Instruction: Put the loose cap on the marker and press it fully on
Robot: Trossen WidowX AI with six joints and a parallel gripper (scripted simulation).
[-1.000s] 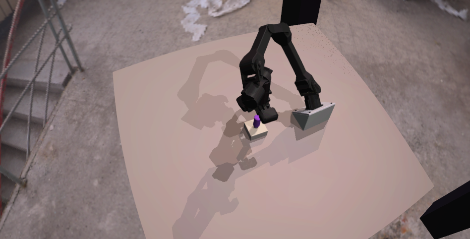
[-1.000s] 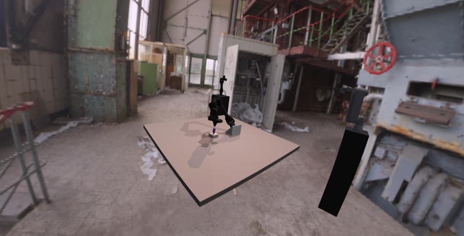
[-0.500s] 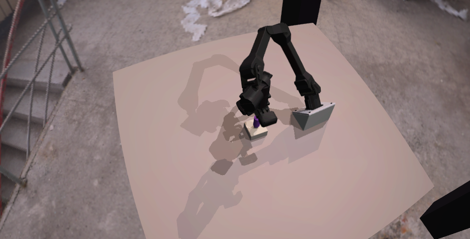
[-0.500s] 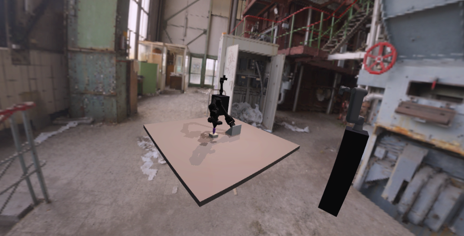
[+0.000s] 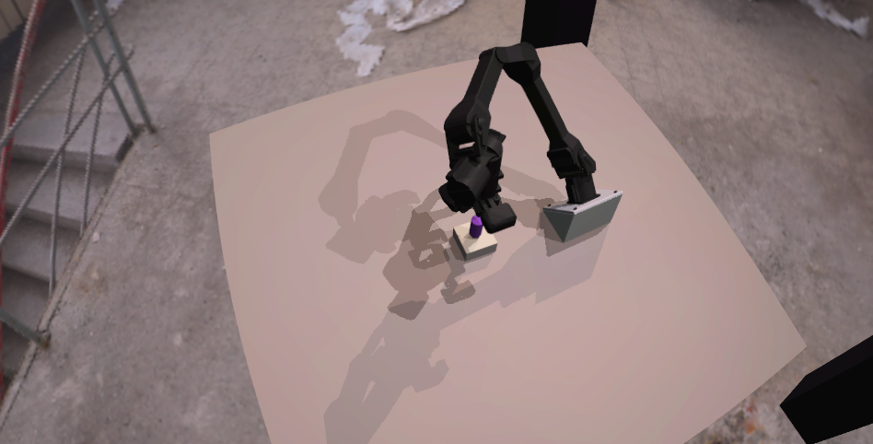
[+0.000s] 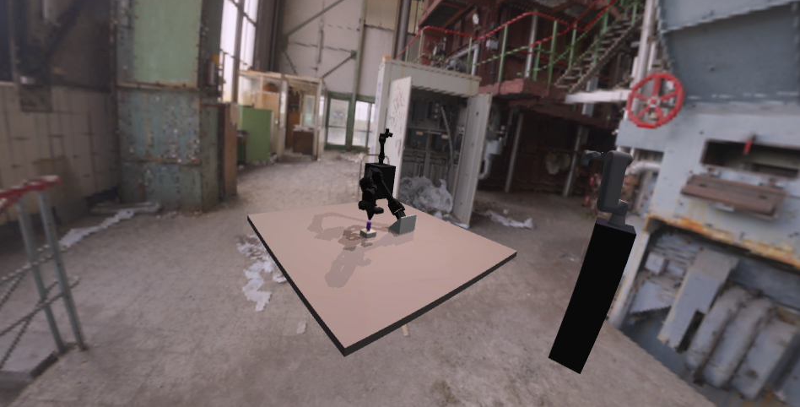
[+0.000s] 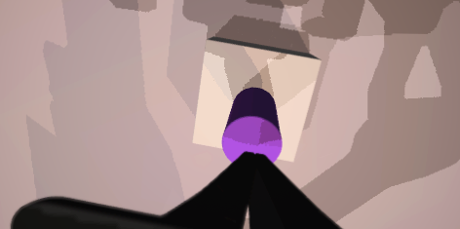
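The purple cylindrical cap (image 7: pixel 251 135) sits on the marker, upright in the cream square holder block (image 7: pixel 297 96) on the pink surface (image 5: pixel 611 331), directly under the black jaws, which are pressed together on nothing, tips at its top.

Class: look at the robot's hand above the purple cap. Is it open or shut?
Shut. In the wrist view the hand has its two dark fingers meeting at a point over the purple cap, nothing between them.
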